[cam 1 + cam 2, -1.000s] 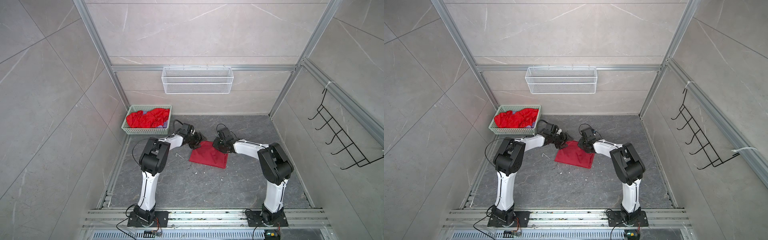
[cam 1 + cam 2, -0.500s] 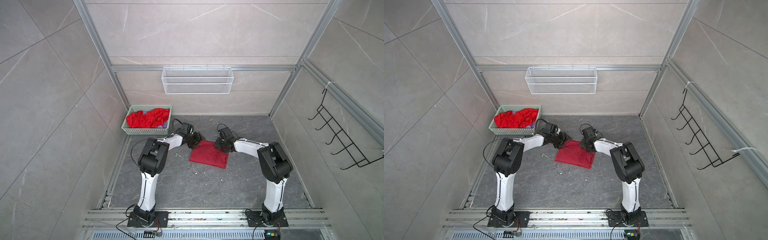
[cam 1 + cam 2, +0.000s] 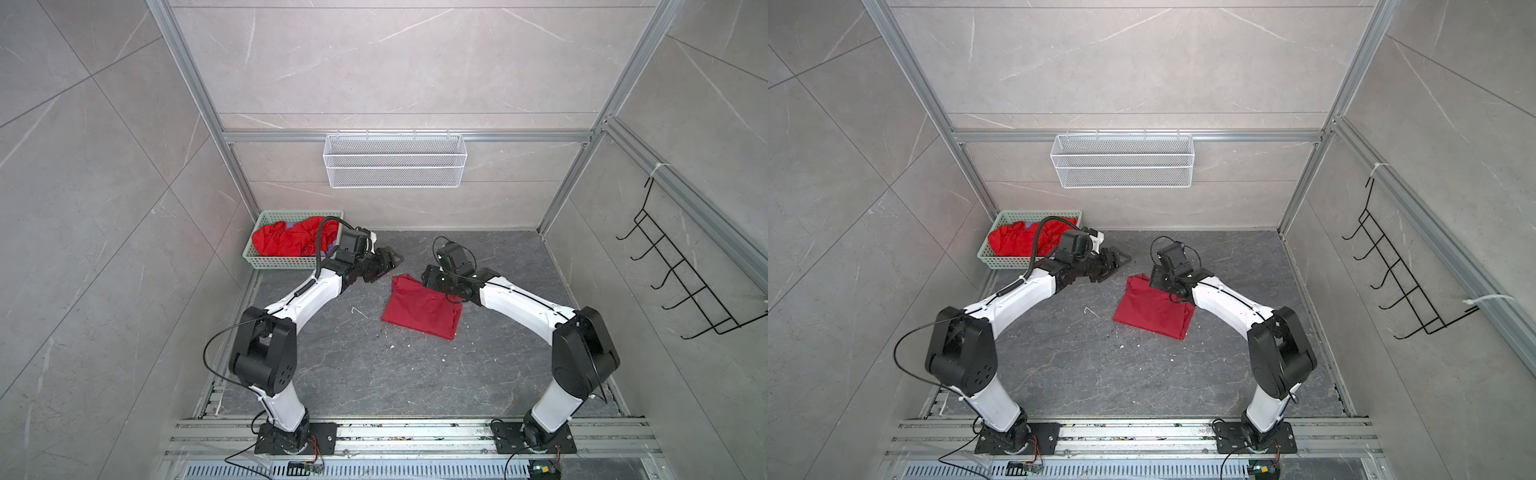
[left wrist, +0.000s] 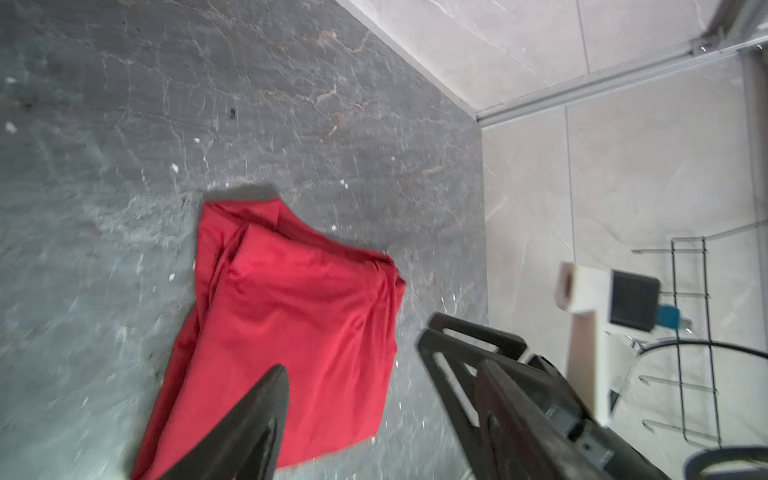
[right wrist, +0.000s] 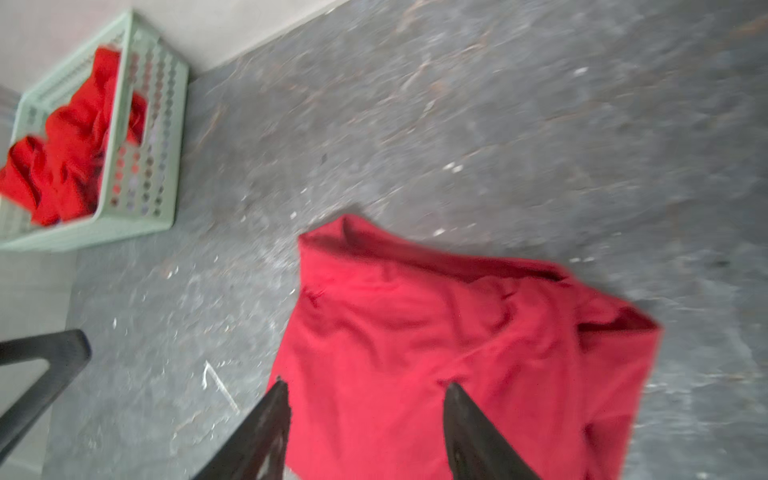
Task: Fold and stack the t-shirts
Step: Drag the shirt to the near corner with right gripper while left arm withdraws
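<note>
Fold apparently done: t-shirt (image 3: 419, 309) flat mid-surface; left gripper (image 3: 392, 262), right gripper (image 5: 365, 388) both open, empty. Next, likely: fetch 1 from far-left-corner basket (image 3: 291, 262).

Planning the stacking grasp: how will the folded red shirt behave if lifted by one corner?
Probably floppy: the folded t-shirt shows soft creases and loose layers, so it would likely sag and unfold. Likely light, lying thin and flat.

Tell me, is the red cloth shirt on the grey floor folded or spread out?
Folded: the red cloth shirt lies as a compact rectangle, doubled layers showing along its edge.
</note>
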`<action>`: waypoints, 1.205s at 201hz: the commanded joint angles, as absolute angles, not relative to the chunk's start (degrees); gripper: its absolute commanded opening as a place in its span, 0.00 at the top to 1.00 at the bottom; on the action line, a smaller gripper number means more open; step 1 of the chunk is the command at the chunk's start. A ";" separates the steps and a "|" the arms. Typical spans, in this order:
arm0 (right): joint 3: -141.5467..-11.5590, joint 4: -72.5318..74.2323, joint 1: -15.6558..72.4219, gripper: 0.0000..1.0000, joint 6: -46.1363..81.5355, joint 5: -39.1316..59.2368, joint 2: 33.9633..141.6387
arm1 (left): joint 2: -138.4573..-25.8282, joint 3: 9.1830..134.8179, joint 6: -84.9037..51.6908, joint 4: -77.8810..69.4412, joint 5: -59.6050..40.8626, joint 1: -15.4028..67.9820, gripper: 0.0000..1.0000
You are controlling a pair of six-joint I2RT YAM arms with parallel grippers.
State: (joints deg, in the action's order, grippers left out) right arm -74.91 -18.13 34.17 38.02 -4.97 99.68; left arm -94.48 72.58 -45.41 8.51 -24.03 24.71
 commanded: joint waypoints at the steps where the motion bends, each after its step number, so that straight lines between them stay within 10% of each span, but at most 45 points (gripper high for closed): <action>1: -77.25 -22.93 36.00 0.34 35.46 -7.14 103.61 | -89.27 66.61 -42.80 10.27 -21.46 24.52 0.26; 135: -82.58 -28.47 34.18 0.22 44.30 -6.06 122.08 | -62.04 48.25 -44.40 12.52 -2.16 24.52 0.09; 242: -56.83 -26.92 6.11 0.22 44.27 -3.57 97.03 | -64.52 48.68 -46.20 10.84 -2.08 24.48 0.09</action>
State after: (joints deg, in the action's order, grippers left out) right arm -61.39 -21.87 11.09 45.23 -4.12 101.65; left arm -63.64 47.33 -45.41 12.19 -2.46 24.71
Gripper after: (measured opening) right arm 0.775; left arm 0.910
